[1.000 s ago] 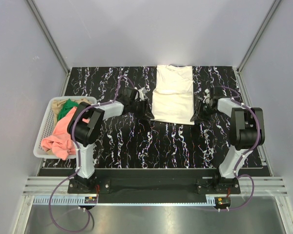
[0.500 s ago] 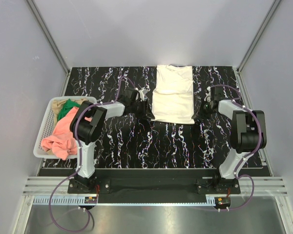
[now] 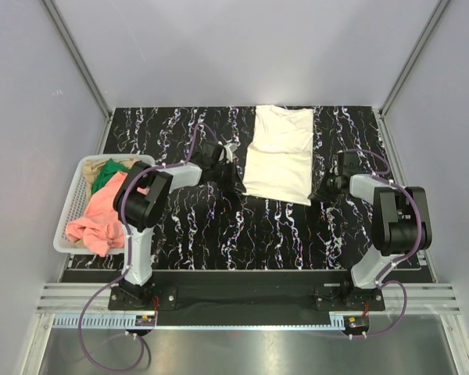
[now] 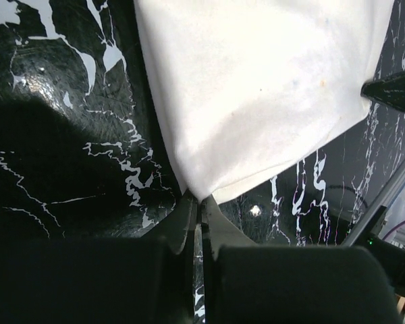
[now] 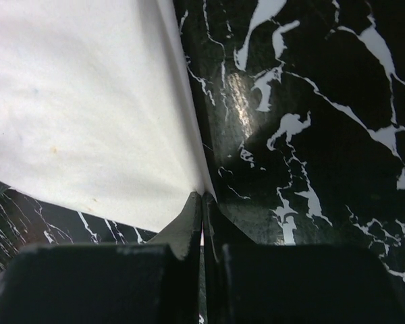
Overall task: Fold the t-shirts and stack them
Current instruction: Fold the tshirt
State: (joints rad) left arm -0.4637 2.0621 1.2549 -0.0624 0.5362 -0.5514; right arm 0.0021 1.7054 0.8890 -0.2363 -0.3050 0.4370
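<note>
A cream-white t-shirt (image 3: 279,155) lies flat on the black marbled bench (image 3: 187,226), long and narrow and a little askew. The left hand (image 4: 200,202) is pressed together on the shirt's near left corner, pinching the cloth. The right hand (image 5: 202,197) pinches its near right corner the same way. Well to the left of that shirt, a white mesh basket (image 3: 72,205) holds a salmon-pink shirt (image 3: 94,223), a green shirt (image 3: 103,178) and a tan shirt (image 3: 113,165) in a heap.

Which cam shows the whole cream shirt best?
Top external: the cream t-shirt shows whole, lying flat on the table. Left wrist shows only its near part, pinched by both grippers; right wrist too shows only the near part.
</note>
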